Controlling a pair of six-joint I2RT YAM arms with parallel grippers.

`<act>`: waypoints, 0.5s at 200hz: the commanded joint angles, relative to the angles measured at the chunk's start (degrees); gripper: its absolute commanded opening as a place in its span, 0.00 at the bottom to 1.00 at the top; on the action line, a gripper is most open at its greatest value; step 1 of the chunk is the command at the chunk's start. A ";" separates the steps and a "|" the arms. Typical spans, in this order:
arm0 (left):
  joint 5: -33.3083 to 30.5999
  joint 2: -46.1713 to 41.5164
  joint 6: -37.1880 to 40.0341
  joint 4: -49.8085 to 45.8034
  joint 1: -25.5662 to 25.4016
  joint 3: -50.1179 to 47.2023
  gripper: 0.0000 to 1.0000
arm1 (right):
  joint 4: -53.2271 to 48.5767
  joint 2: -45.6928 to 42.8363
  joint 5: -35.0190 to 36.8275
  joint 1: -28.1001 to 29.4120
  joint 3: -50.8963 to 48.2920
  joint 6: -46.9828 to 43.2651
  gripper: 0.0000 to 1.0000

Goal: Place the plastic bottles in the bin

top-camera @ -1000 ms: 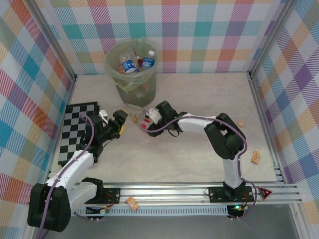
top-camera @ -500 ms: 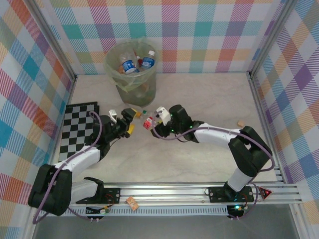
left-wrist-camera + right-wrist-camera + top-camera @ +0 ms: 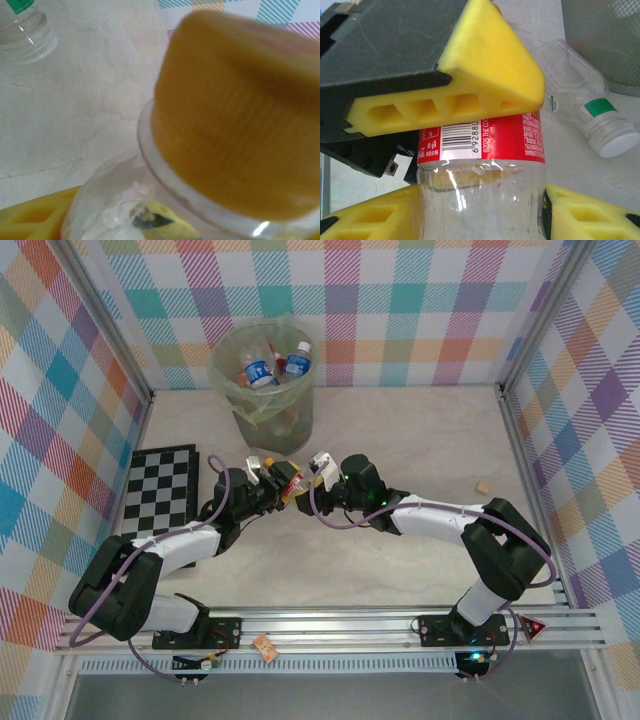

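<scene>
The right gripper [image 3: 482, 212] is holding the red-label bottle [image 3: 480, 142] by its clear body, fingers partly closed on both sides. Its cap end is pointing at the left gripper [image 3: 268, 476], which is closing around it, though it is not gripping yet. The bin [image 3: 250, 412] is sitting just behind them, nearer the left arm.

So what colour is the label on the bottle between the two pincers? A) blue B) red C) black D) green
B: in the right wrist view, the bottle clamped in the right pincer wears a red label with a barcode.
</scene>
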 commanded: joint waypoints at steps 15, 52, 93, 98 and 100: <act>-0.71 -0.37 -0.25 1.39 -0.59 2.44 0.57 | 2.42 -0.26 -0.21 0.38 0.15 0.88 0.50; -0.70 0.10 0.44 0.18 -0.35 3.52 0.51 | -1.41 -1.33 -0.10 0.38 1.62 -0.04 0.66; 0.37 -2.22 6.23 -8.88 2.90 9.31 0.50 | -9.45 -7.77 0.95 0.38 2.48 -2.25 0.95; 0.50 -2.72 7.44 -10.94 3.56 10.44 0.49 | -10.78 -8.93 1.30 0.30 2.45 -2.59 0.96; 0.51 -2.90 7.97 -11.78 3.77 11.00 0.49 | -11.36 -9.48 1.46 0.30 2.54 -2.65 0.96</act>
